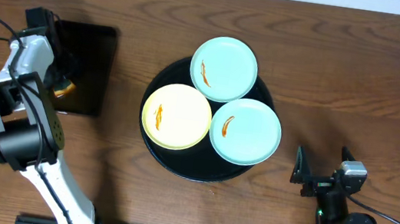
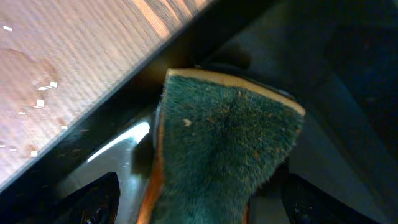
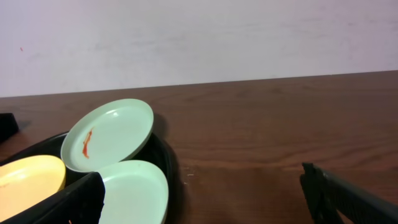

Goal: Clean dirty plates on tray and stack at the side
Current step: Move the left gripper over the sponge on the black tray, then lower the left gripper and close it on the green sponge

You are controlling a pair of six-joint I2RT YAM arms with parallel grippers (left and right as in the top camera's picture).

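Three plates lie on the round black tray [image 1: 192,171]: a mint one [image 1: 224,69] at the back, a yellow one [image 1: 177,116] at the left and a mint one [image 1: 245,130] at the right. Each bears an orange smear. My left gripper [image 1: 61,82] is down over the small rectangular black tray [image 1: 92,51], open, its fingers on either side of a green-and-orange sponge [image 2: 224,143], with gaps on both sides. My right gripper [image 1: 319,174] is open and empty, above the table to the right of the round tray. The right wrist view shows the back mint plate [image 3: 109,135], the nearer mint plate [image 3: 134,190] and the yellow plate [image 3: 31,177].
The rectangular tray stands at the far left, its glossy floor [image 2: 348,93] under the sponge. Brown wooden table [image 1: 359,79] stretches to the right of the round tray. A pale wall [image 3: 199,37] rises behind the table.
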